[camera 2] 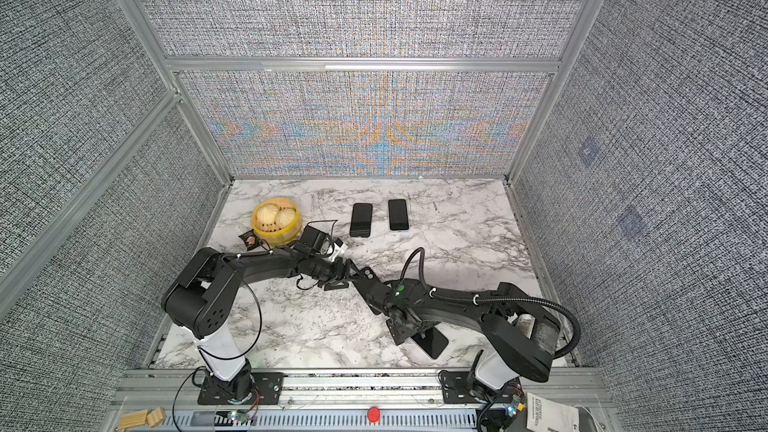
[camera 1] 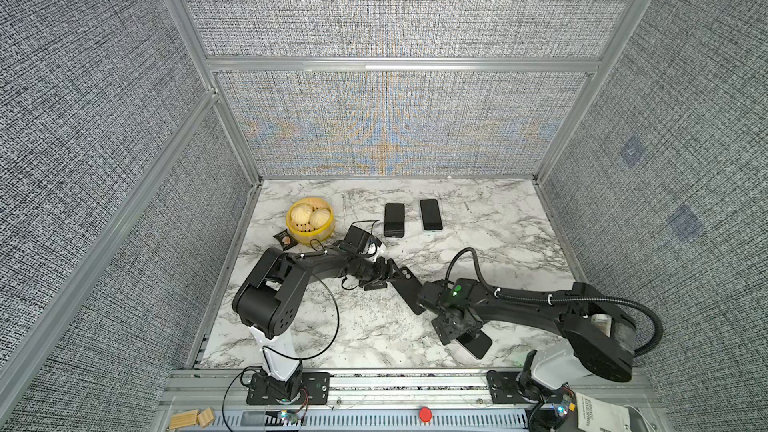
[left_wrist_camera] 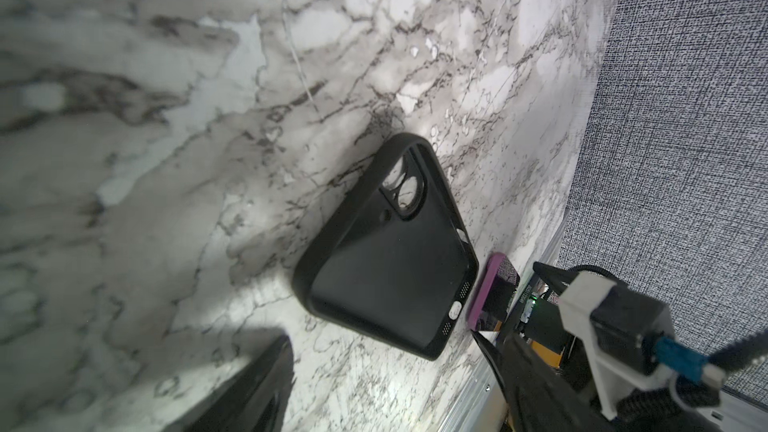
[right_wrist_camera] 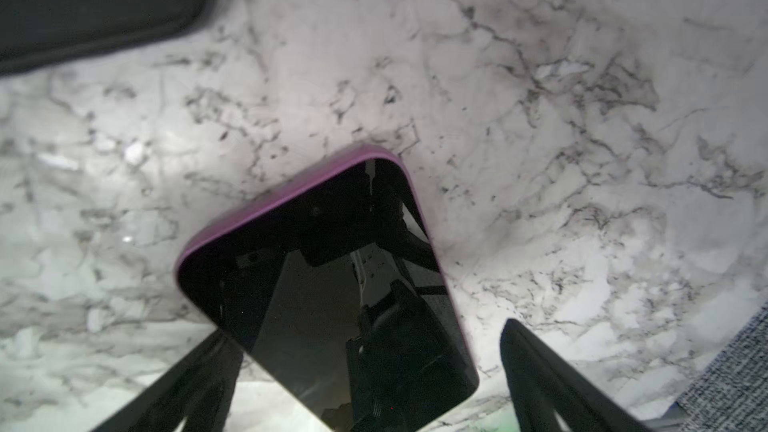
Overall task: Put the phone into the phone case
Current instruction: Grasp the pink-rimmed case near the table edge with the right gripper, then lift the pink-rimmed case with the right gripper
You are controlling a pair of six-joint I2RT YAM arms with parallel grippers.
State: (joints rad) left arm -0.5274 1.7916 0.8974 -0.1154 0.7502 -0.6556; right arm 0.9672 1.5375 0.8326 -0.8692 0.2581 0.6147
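Left wrist view: phone case point(left_wrist_camera: 386, 251) lies empty, open side up, left gripper point(left_wrist_camera: 386, 371) wide, close to it. Right wrist view: right gripper point(right_wrist_camera: 365, 330) wide astride the phone point(right_wrist_camera: 332, 284), which lies flat. In both top views phone and case lie apart; lifting and inserting remain

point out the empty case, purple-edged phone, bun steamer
empty case point(left_wrist_camera: 386, 268): left wrist view, inner back
purple-edged phone point(right_wrist_camera: 332, 284): right wrist view, screen
bun steamer point(camera 1: 311, 237): in a top view, front wall
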